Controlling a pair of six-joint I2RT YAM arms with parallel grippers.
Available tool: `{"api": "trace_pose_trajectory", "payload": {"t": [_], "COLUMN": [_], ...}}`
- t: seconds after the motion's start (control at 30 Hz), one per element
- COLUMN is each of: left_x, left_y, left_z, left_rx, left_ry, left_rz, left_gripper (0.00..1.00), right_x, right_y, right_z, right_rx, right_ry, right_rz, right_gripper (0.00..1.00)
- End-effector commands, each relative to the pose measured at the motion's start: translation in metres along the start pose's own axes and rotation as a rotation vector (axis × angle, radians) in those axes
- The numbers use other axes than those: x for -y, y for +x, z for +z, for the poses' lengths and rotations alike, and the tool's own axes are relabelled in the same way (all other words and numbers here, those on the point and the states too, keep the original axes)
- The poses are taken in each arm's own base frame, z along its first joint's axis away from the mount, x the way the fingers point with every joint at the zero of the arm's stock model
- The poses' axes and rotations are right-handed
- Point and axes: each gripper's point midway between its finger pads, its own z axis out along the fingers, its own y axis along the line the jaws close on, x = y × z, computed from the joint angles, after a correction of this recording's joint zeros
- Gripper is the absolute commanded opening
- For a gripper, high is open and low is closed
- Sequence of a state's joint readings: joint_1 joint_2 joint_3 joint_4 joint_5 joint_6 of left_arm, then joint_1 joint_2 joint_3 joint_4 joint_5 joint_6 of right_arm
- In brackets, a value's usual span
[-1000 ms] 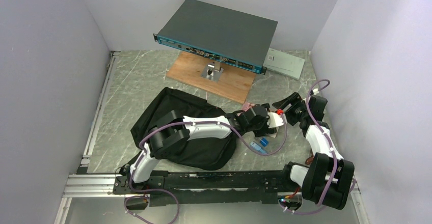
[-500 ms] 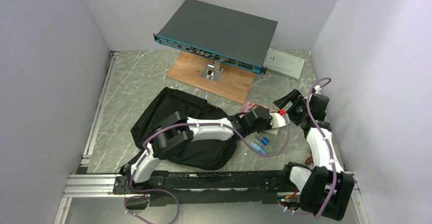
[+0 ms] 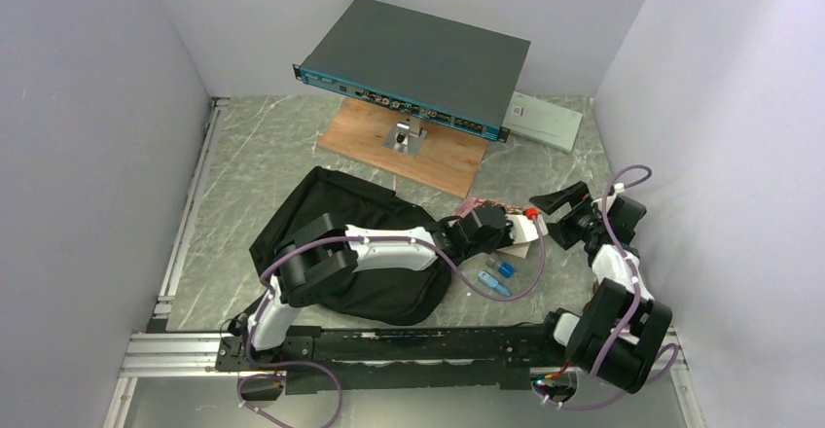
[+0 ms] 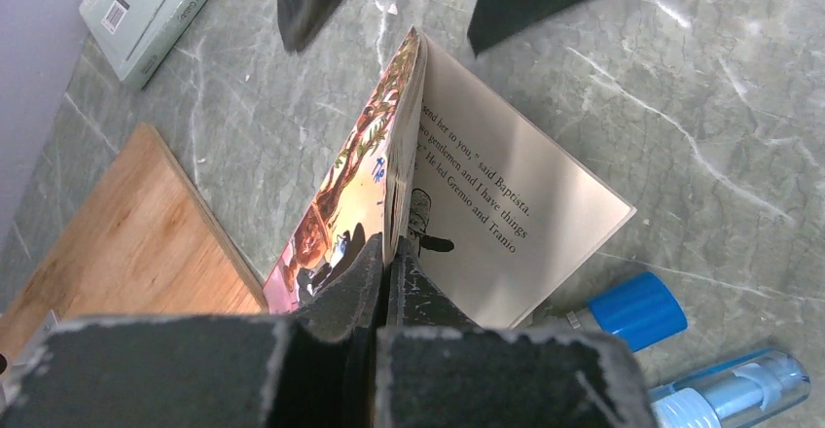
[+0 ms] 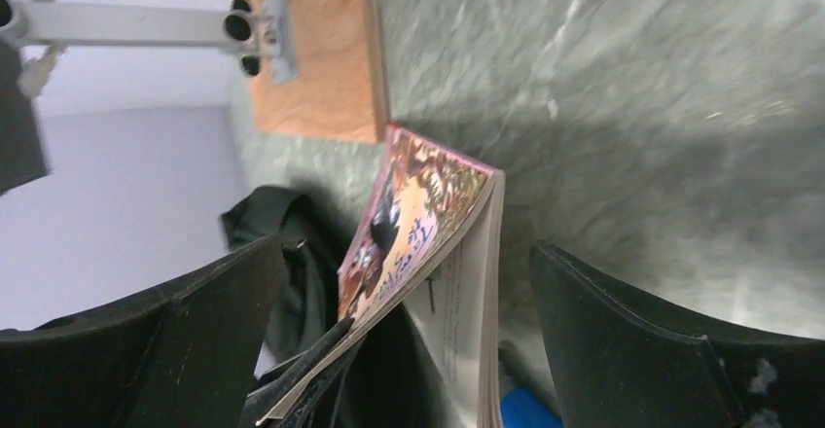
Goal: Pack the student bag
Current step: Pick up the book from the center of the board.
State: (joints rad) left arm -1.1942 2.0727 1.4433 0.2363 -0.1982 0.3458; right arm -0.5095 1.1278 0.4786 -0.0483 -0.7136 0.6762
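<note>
The student bag [image 3: 321,216], black and soft, lies left of centre under my left arm; its fabric [image 5: 292,243] also shows in the right wrist view. A paperback book [image 4: 506,204] with a colourful cover [image 4: 355,180] hangs open over the table beside the bag. My left gripper [image 4: 389,265] is shut on the cover's edge, and the pages hang to the right. In the top view, the left gripper [image 3: 504,230] holds the book [image 3: 528,233]. My right gripper [image 3: 562,218] stands open just right of it. Its fingers [image 5: 204,331] flank the book [image 5: 428,214] without touching.
A blue-capped stick [image 4: 637,306] and a clear blue bottle [image 4: 730,389] lie on the table under the book. A dark rack-mount device [image 3: 418,58] stands on a post above a wooden board [image 3: 409,146]. A pale green book [image 3: 545,120] lies at the back right.
My left gripper has shut on the book's cover. My right gripper has stayed open beside the book.
</note>
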Motion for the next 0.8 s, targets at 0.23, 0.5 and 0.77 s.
{"api": "trace_pose_trajectory", "payload": {"t": [0.23,0.5,0.77], "left_x": [-0.017,-0.006,-0.015], "left_y": [-0.034,-0.039,-0.054], "left_z": [-0.02,-0.03,-0.106], "left_rx": [0.065,0.045,-0.039], "left_ry": [-0.027,0.054,0.153], "left_rz": [-0.083,-0.17,-0.464], "left_gripper": [0.0,0.45,0.84], "right_x": [-0.038,-0.057,-0.051], "right_y": [0.05,0.062,0.044], "right_z": [0.001,-0.001,-0.005], "right_rx": [-0.214,-0.217,-0.135], "right_ry": [-0.317,-0.336,-0.17], "right_rz": [0.167,0.19,-0.023], "right_gripper": [0.79,0.57,0.25]}}
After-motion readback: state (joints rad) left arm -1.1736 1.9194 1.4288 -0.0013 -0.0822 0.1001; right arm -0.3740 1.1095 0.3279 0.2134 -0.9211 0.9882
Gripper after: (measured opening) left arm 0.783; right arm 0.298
